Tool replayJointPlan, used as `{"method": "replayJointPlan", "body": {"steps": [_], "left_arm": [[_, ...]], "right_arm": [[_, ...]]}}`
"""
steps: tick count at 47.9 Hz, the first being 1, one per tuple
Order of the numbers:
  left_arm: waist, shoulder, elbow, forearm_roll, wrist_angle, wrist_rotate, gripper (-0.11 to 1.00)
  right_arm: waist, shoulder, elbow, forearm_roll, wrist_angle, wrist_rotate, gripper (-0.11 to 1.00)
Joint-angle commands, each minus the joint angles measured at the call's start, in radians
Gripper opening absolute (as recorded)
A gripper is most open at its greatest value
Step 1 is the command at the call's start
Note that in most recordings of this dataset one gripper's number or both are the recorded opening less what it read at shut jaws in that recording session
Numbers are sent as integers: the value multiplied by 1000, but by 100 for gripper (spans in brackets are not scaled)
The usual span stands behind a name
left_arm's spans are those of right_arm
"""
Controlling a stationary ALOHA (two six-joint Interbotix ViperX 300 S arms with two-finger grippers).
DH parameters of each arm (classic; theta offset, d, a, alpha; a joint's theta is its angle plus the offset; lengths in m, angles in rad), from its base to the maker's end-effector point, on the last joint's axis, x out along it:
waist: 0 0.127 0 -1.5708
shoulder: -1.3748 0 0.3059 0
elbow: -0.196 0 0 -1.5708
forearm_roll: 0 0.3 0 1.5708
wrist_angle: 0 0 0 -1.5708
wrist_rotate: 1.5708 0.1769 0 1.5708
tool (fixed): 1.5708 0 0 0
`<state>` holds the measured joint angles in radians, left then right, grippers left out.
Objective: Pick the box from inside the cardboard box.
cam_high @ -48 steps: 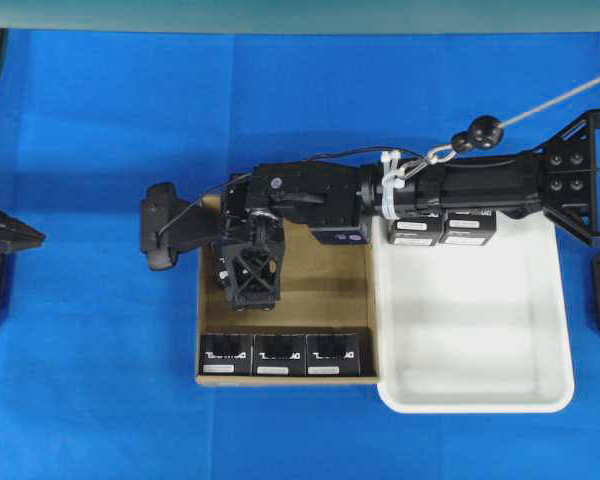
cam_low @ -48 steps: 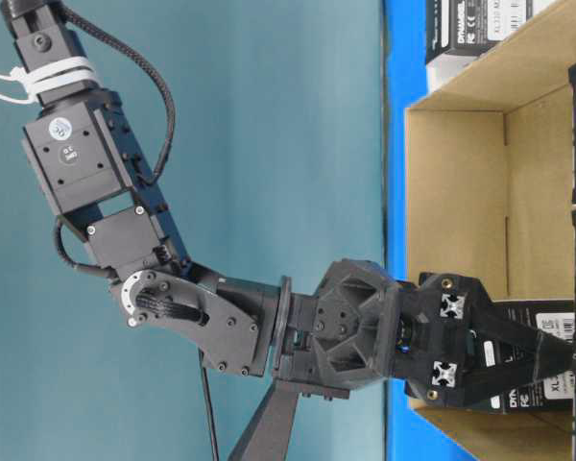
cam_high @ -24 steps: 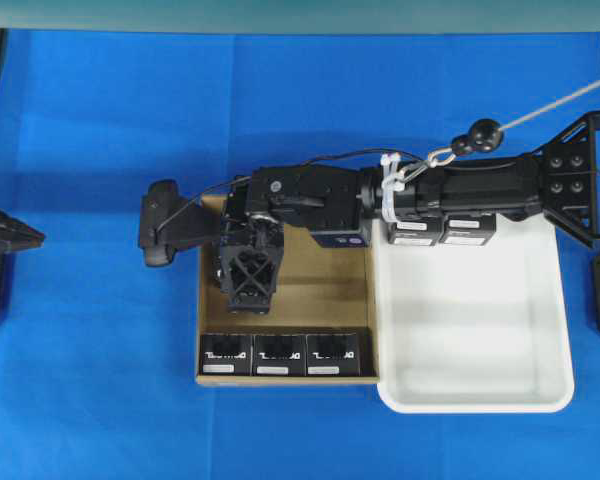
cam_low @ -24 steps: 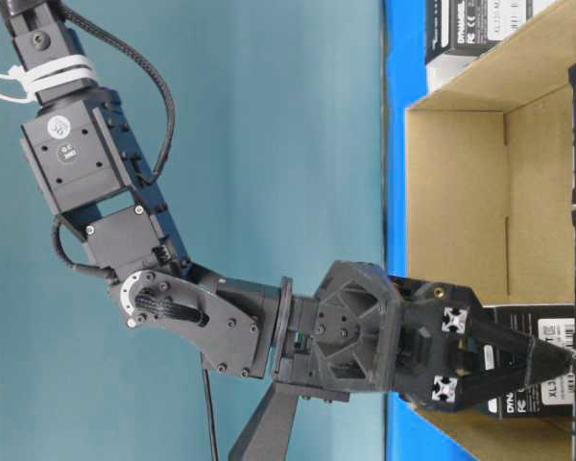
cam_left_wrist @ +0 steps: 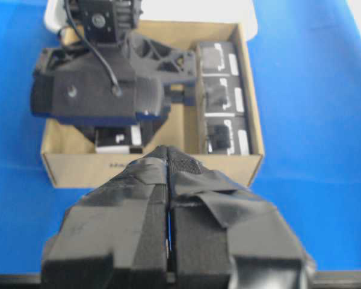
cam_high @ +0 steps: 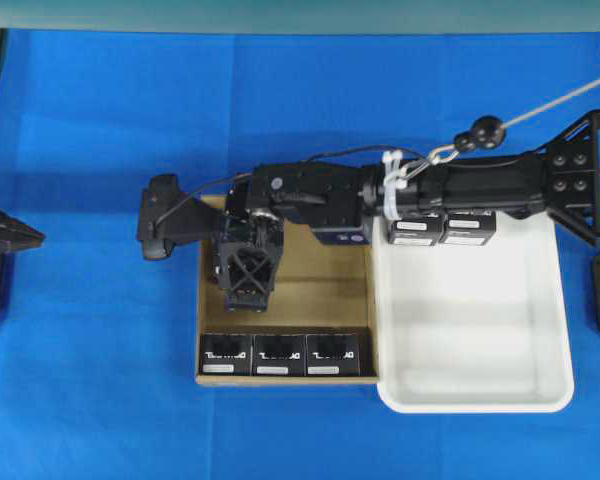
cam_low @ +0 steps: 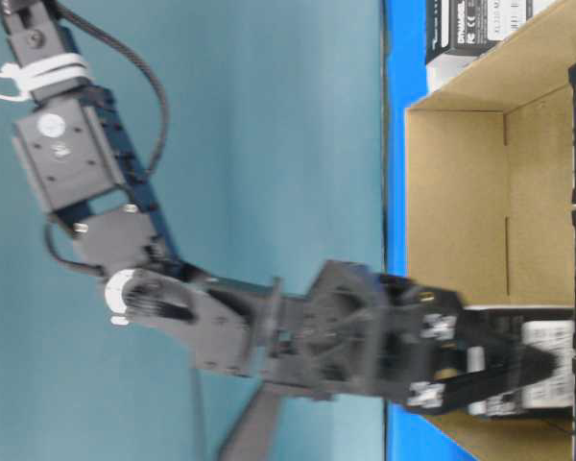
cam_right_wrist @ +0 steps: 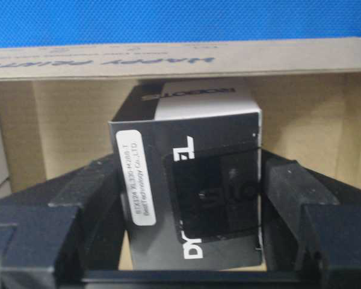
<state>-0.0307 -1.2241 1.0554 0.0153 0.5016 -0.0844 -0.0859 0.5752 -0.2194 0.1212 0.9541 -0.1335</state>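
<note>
Setting: robotics lab bench, probably.
Surface: blue cloth-covered table [cam_high: 90,120].
Backdrop: plain teal wall [cam_low: 221,144].
Fixtures: white plastic tray [cam_high: 480,395], cardboard box [cam_high: 325,285] of identical boxed parts [cam_high: 278,354].

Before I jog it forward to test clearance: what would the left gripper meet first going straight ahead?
Probably the right arm's wrist; the shut left gripper points at it, though depth is unclear.
</note>
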Motion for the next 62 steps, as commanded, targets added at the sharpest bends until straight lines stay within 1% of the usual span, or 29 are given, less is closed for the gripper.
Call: {"method": "replayJointPlan", "body": {"steps": [1,6,15,21,26,35,40,46,51,54,59,62], "left_arm": [[0,12,-26,2,-5,-2,-6],[0,11,-28,3,-5,-2,-6],[0,8,-29,2,-5,-2,-6],[0,8,-29,3,-5,-5,-6],[0,8,-29,3,-5,-5,-6],[0,6,-29,3,-5,-5,-6],[0,6,-31,3,-5,-5,-6],[0,6,-31,3,-5,-6,-6],[0,5,-32,3,-5,-6,-6],[0,2,-34,2,-5,-11,-6],[0,2,-35,3,-5,-17,-6],[0,3,-35,2,-5,-17,-6]], "right_arm": [[-6,-52,-31,3,18,5,62],[-15,-86,-60,3,75,26,62],[-32,-133,-141,3,238,48,62],[-43,-163,-229,15,359,67,62],[-52,-178,-324,31,453,83,62],[-54,-163,-506,31,623,86,62],[-55,-138,-583,31,681,84,62],[-58,-121,-644,40,695,83,62],[-74,-143,-638,58,718,83,62],[-84,-173,-604,61,729,83,62],[-103,-249,-483,61,729,78,62],[-109,-308,-359,63,716,77,62]]}}
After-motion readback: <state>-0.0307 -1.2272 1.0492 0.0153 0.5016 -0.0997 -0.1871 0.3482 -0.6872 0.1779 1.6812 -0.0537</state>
